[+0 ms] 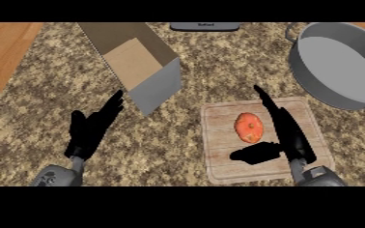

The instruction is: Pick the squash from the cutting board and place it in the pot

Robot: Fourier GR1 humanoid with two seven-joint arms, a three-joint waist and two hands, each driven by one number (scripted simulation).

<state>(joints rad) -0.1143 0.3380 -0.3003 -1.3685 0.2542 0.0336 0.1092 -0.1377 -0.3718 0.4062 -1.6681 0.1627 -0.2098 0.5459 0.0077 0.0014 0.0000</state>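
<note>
Head view: squash [249,127] lies on the cutting board [221,164], untouched. Right hand [285,133] hovers just beside it, fingers straight, thumb spread. Left hand [92,128] rests released over the surface [43,92]. Pot [314,77] stands at upper right.

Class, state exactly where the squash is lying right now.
In the head view, the squash lies on the wooden cutting board at lower right, just left of the right robot hand, with the grey pot beyond.
</note>
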